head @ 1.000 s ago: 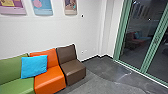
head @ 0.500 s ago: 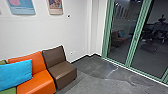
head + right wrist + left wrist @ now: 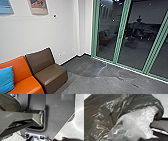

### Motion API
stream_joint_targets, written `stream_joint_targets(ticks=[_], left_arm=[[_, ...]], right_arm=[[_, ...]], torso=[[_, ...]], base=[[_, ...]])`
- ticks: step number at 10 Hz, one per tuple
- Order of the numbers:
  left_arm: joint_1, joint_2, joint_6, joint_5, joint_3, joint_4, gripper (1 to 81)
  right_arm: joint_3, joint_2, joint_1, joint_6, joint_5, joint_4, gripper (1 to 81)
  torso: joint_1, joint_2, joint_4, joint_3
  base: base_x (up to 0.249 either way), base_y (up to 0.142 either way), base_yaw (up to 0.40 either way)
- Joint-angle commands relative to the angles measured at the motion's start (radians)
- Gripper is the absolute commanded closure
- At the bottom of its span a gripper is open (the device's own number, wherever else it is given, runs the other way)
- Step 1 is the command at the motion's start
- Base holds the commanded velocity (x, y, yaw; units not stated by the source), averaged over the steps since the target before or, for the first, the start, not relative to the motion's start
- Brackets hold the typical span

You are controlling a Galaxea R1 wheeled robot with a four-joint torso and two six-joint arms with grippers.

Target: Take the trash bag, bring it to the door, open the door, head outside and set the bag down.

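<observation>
Trash bag (image 3: 102, 115) bulging beside my left wrist | claws: I'm not managing to tell either one's grip | green-framed glass doors (image 3: 120, 32) standing at my one o'clock; needing slow turning, bag swinging clear of brown seat (image 3: 50, 72), eleven o'clock | dark film creasing around pale plastic (image 3: 134, 121), contents staying unreadable

Seats: two in sight, being one orange seat (image 3: 27, 86) and one brown seat (image 3: 51, 75).
Cushions: one blue cushion (image 3: 6, 80).
Wall pictures: two, including one pinkish print (image 3: 37, 5); both cut off by the view's edge.
Green uprights (image 3: 121, 30): three.
Glass panes (image 3: 135, 52): three, the farthest right seen in part.
Dark wall spot (image 3: 54, 16): one.
Trash bags: one dark trash bag (image 3: 109, 110).
Clear plastic (image 3: 134, 121): number of pieces cannot be told.
Dim shapes in the glass (image 3: 140, 28): too dark to count.
</observation>
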Motion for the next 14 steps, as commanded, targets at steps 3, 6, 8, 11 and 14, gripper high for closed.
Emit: stream_joint_targets(ticks=[3,6,8,11,14], left_arm=[[-0.054,0.001,0.011,0.082,0.002,0.0,81.1],[-0.054,0.001,0.011,0.082,0.002,0.0,81.1],[-0.054,-0.001,0.011,0.082,0.002,0.0,81.1],[-0.054,0.001,0.011,0.082,0.002,0.0,81.1],[-0.054,-0.002,0.011,0.082,0.002,0.0,81.1]], right_arm=[[0.005,0.008,0.041,-0.002,-0.062,-0.016,1.0],[0.005,0.008,0.044,-0.002,-0.062,-0.017,1.0],[0.002,0.01,0.043,-0.002,-0.062,-0.017,1.0],[-0.001,0.01,0.04,-0.002,-0.062,-0.017,1.0],[-0.003,0.012,0.04,-0.002,-0.062,-0.017,1.0]], torso=[[0.0,0.0,0.0,0.0],[0.0,0.0,0.0,0.0],[0.0,0.0,0.0,0.0],[0.0,0.0,0.0,0.0],[0.0,0.0,0.0,0.0]], base=[[0.0,0.0,-0.338],[0.0,0.0,-0.339],[0.0,0.0,-0.34],[0.0,0.0,-0.342],[0.0,0.0,-0.343]])
